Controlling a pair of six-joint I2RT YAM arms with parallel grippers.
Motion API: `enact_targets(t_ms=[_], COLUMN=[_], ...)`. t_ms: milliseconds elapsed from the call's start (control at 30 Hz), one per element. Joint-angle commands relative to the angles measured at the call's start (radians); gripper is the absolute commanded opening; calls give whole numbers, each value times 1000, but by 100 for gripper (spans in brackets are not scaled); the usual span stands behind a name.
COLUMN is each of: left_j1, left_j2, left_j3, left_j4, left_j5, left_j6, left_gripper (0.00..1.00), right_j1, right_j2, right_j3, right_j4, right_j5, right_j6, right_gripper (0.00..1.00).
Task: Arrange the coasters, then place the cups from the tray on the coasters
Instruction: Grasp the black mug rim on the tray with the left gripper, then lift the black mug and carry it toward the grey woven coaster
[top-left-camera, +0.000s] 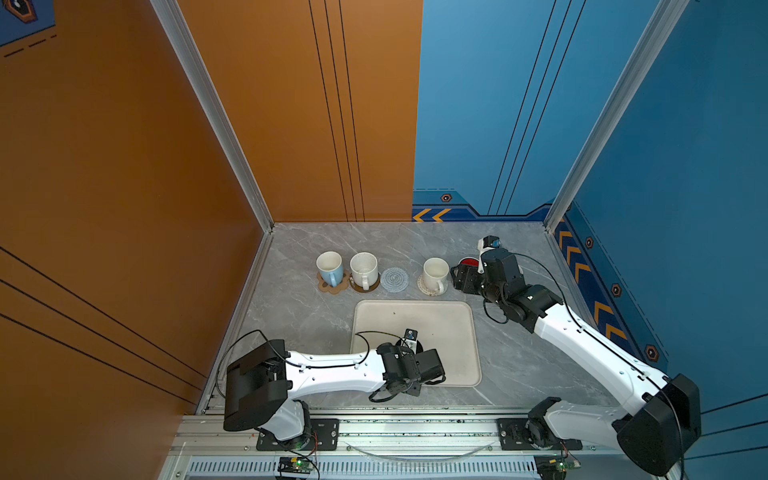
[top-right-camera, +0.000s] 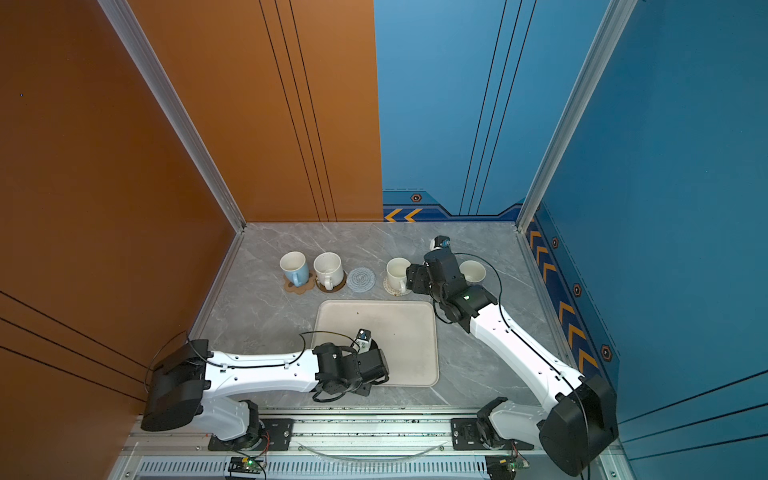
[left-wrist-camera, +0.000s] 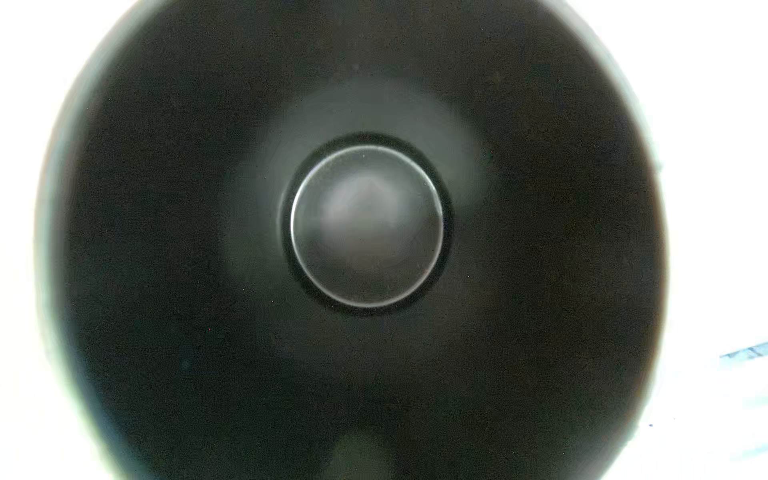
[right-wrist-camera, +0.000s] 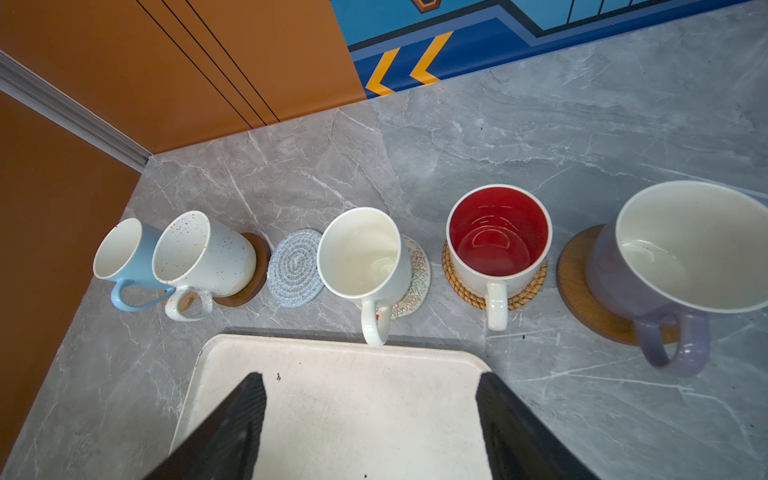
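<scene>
My left wrist view looks straight down into the black cup (left-wrist-camera: 166, 249), which stands near the middle of the cream tray (top-left-camera: 449, 324). My left gripper (top-left-camera: 417, 351) hangs over that cup with its fingers hidden. Along the back stand the light blue cup (right-wrist-camera: 124, 257) on the paw coaster (top-left-camera: 332, 286), the speckled cup (right-wrist-camera: 199, 257) on a brown disc (right-wrist-camera: 257, 270), the cream cup (right-wrist-camera: 361, 257) on the woven white coaster (right-wrist-camera: 415, 282), the red-inside cup (right-wrist-camera: 498, 241) on the rattan coaster (right-wrist-camera: 457, 286) and the lavender cup (right-wrist-camera: 685, 257) on a brown disc (right-wrist-camera: 582, 282). The grey-blue coaster (right-wrist-camera: 295, 270) is bare. My right gripper (right-wrist-camera: 372, 415) is open above the tray's far edge.
The orange wall (top-left-camera: 208, 249) closes the left side and the blue wall (top-left-camera: 623, 270) the right, with the row of cups close to the back wall. Grey marble table (top-left-camera: 519, 365) lies around the tray. An aluminium rail (top-left-camera: 415, 428) runs along the front.
</scene>
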Motion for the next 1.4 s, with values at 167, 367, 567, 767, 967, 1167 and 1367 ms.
enact_targets(t_ms=[167, 367, 567, 767, 967, 1167, 1367], left_j1=[14, 14, 14, 15, 12, 24, 85], left_j2=[27, 32, 24, -1, -72, -135, -164], left_j3=[30, 28, 26, 19, -5, -29, -52], left_j4=[-20, -19, -19, -21, -14, 5, 102], left_j5=[-17, -15, -28, -69, -145, -194, -171], left_j6=[24, 22, 18, 5, -4, -1, 57], left_gripper=[30, 15, 0, 0, 0, 0, 0], right_j1=[-8, -10, -12, -15, -19, -21, -21], right_j2=[9, 11, 13, 16, 19, 33, 43], right_j3=[-7, -8, -8, -8, -9, -2, 8], right_j4=[13, 14, 11, 12, 14, 16, 16], right_j5=[-12, -10, -10, -11, -11, -18, -29], right_j6=[15, 15, 15, 15, 15, 16, 16], right_gripper=[78, 78, 78, 78, 78, 78, 78])
